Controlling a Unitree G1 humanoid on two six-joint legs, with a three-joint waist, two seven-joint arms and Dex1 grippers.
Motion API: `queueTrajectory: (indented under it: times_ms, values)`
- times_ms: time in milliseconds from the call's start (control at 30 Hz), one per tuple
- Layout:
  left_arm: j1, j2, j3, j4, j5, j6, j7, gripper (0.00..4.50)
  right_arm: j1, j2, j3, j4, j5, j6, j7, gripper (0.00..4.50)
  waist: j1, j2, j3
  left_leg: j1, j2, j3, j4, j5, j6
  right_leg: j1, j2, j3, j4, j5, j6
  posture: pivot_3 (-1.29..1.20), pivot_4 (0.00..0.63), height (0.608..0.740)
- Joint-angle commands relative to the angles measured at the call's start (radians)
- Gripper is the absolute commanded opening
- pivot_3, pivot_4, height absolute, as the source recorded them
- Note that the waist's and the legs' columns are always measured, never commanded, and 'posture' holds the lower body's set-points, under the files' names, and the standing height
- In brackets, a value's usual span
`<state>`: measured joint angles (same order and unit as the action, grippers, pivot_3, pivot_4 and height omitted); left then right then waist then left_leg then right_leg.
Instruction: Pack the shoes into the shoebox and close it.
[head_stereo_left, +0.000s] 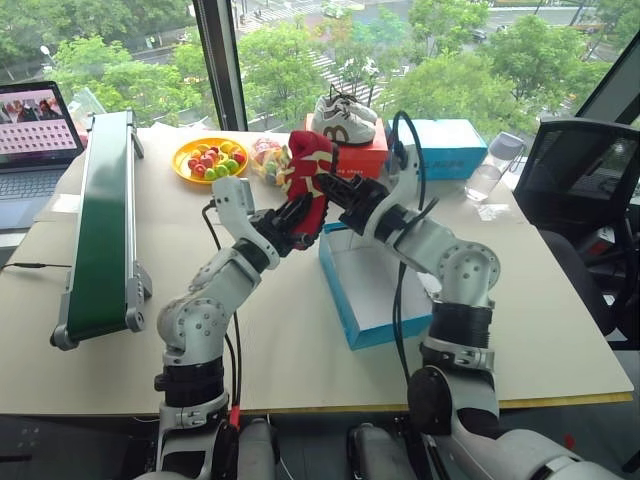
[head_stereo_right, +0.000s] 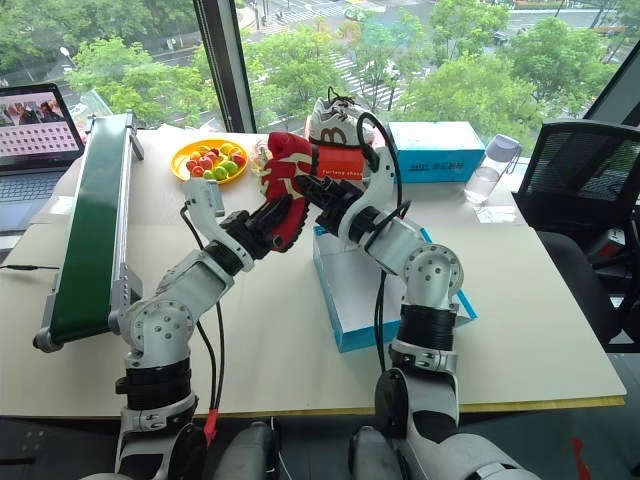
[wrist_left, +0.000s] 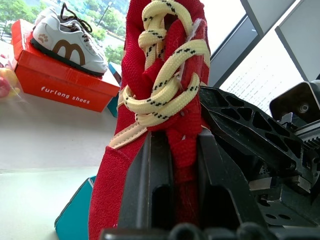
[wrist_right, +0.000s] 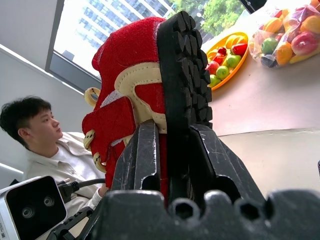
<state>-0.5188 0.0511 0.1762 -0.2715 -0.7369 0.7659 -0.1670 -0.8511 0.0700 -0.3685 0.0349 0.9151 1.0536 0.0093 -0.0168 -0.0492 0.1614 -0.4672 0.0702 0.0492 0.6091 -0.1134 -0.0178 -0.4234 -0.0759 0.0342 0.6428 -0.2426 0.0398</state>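
A red shoe (head_stereo_left: 309, 180) with cream laces is held up in the air between the two hands, above the far left corner of the open blue shoebox (head_stereo_left: 372, 285). The left hand (head_stereo_left: 298, 222) is clenched on the shoe's upper: in the left wrist view its black fingers (wrist_left: 150, 175) pinch the red fabric just under the lace knot. The right hand (head_stereo_left: 335, 192) comes in from 3 o'clock; in the right wrist view its fingers (wrist_right: 145, 155) straddle the black treaded sole and red heel, grasping or very nearly so. This looks like a hand-over, the shoe passing to the arm nearer the box so it can go down into the white interior. Only this one red shoe can be made out.

The shoebox lies on the tabletop (head_stereo_left: 280, 330) at about 5 o'clock from the shoe, its inside bare; its lid cannot be made out behind the right arm.

At 12 o'clock, a red shoebox (head_stereo_left: 350, 152) carries white sneakers (head_stereo_left: 343, 118), with a second blue box (head_stereo_left: 442, 148) and a clear bottle (head_stereo_left: 493, 165) beside it. At 10 o'clock sit a yellow plate of toy fruit (head_stereo_left: 210, 160) and a bag of fruit (head_stereo_left: 265, 158). A green conveyor (head_stereo_left: 103, 225) and a laptop (head_stereo_left: 35, 150) stand side by side at 9 o'clock. A person shows in the right wrist view. Nothing blocks the drop into the box but the right arm's own cable (head_stereo_left: 402, 290), trailing across it.
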Motion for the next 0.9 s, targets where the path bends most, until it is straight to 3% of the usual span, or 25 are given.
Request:
queueTrajectory:
  times_ms: [33, 67, 100, 267, 433, 567, 767, 900]
  values:
    - [-0.016, 0.001, -0.082, -0.034, 0.035, -0.028, -0.027, 0.08, -0.017, 0.023, 0.056, -0.041, 0.036, 0.008, 0.028, 0.82, 0.000, 0.000, 0.000, 0.000, 0.000, 0.000, 0.000, 0.000, 0.000, 0.000, 0.000, 0.000, 0.000, 0.000, 0.000, 0.00, 0.150, 0.736]
    - [-0.011, 0.002, -0.086, -0.035, 0.042, -0.036, -0.032, 0.08, -0.016, 0.023, 0.056, -0.043, 0.035, 0.007, 0.024, 0.82, 0.000, 0.000, 0.000, 0.000, 0.000, 0.000, 0.000, 0.000, 0.000, 0.000, 0.000, 0.000, 0.000, 0.000, 0.000, 0.00, 0.150, 0.736]
    - [-0.008, 0.002, -0.088, -0.036, 0.046, -0.043, -0.037, 1.08, -0.016, 0.024, 0.055, -0.044, 0.035, 0.005, 0.023, 0.80, 0.000, 0.000, 0.000, 0.000, 0.000, 0.000, 0.000, 0.000, 0.000, 0.000, 0.000, 0.000, 0.000, 0.000, 0.000, 0.00, 0.150, 0.736]
    - [0.028, 0.094, -0.167, -0.072, 0.115, -0.046, -0.101, 2.76, -0.053, -0.025, 0.011, -0.036, -0.022, -0.093, -0.011, 0.80, 0.000, 0.001, 0.000, 0.000, 0.000, 0.000, 0.000, 0.000, 0.000, 0.000, 0.000, 0.000, 0.000, 0.000, 0.000, 0.00, 0.150, 0.736]
    - [0.097, 0.175, -0.145, -0.098, 0.120, -0.047, -0.148, 2.76, -0.115, -0.197, -0.039, 0.025, -0.020, -0.058, 0.025, 0.80, 0.004, 0.002, 0.001, -0.001, 0.000, 0.000, 0.000, 0.000, 0.000, -0.001, 0.000, 0.000, -0.001, 0.000, 0.000, 0.00, 0.150, 0.736]
    - [0.137, 0.202, -0.151, -0.121, 0.110, -0.042, -0.174, 2.76, -0.123, -0.347, 0.015, 0.061, -0.043, 0.038, 0.077, 0.80, 0.004, 0.003, 0.001, -0.002, 0.000, 0.000, -0.001, 0.000, 0.000, -0.001, -0.001, 0.000, -0.002, 0.000, 0.000, 0.00, 0.150, 0.736]
    - [0.247, 0.328, -0.204, -0.215, 0.132, -0.100, -0.330, 2.76, -0.082, -0.600, 0.216, 0.068, -0.114, 0.233, 0.242, 0.80, -0.003, 0.004, 0.002, -0.001, 0.000, 0.001, -0.002, 0.000, 0.000, -0.002, -0.001, 0.001, -0.002, -0.001, -0.001, 0.00, 0.150, 0.736]
    - [0.261, 0.369, -0.204, -0.233, 0.137, -0.105, -0.362, 2.76, -0.037, -0.663, 0.383, 0.152, -0.262, 0.127, 0.353, 0.80, -0.003, 0.005, 0.002, -0.001, 0.000, 0.001, -0.001, 0.000, 0.000, -0.003, 0.000, 0.002, -0.002, -0.001, -0.002, 0.00, 0.150, 0.736]
